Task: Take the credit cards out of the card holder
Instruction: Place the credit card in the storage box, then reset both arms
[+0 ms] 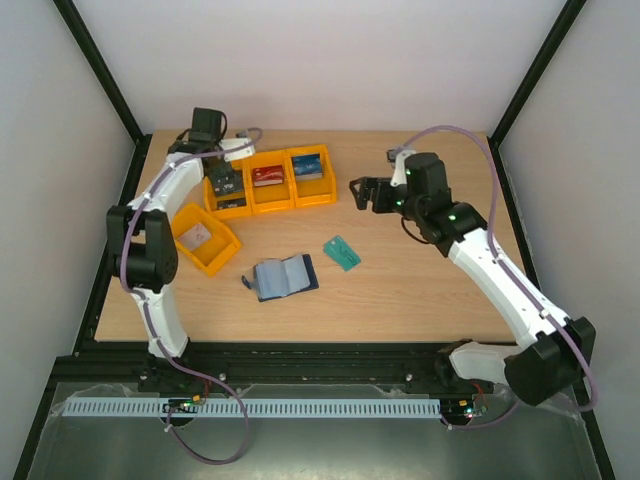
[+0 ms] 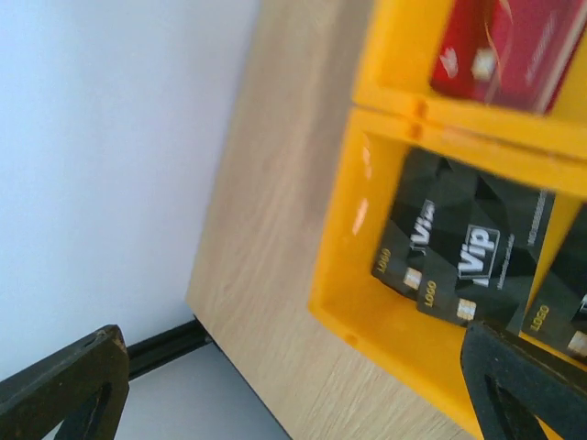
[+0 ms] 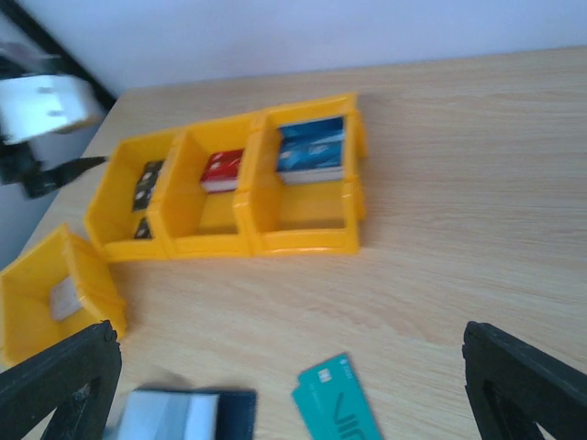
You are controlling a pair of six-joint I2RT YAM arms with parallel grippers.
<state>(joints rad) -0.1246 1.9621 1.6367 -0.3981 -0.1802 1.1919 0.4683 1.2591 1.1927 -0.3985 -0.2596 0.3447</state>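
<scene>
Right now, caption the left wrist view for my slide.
Open left gripper above an orange bin of black Vip cards; red cards next door.

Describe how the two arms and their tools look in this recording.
Both arms match: the left arm and right arm have white link shells with black joints, and a pale lilac cable loops along each. Small green lights glow near the right arm's wrist. The left tool and right tool have black fingers.
</scene>
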